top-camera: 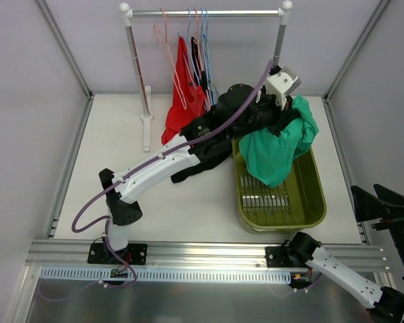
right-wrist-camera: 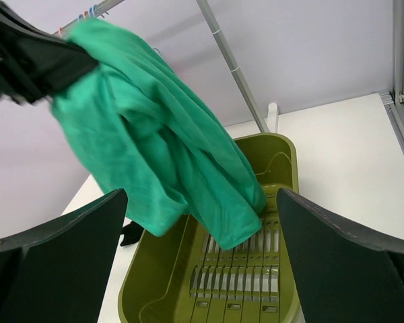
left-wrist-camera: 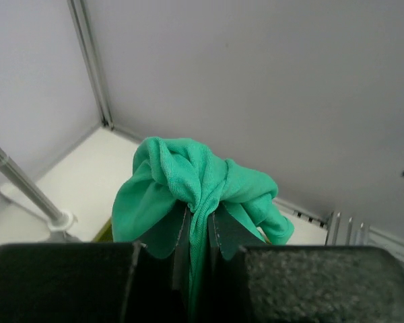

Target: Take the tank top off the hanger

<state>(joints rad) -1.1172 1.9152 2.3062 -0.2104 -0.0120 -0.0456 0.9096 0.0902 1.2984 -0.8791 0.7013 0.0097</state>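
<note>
Tank top (top-camera: pixel 283 148): green, right of centre; hung lengthwise straight down from left gripper (left-wrist-camera: pixel 198 232), which pinched its bunched top, over basket (top-camera: pixel 321 195). Right gripper (top-camera: pixel 380 202): spread wide, lower right, farther off.

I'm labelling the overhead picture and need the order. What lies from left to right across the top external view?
From the left: rack's left post → red garment → green tank top → right gripper.
</note>
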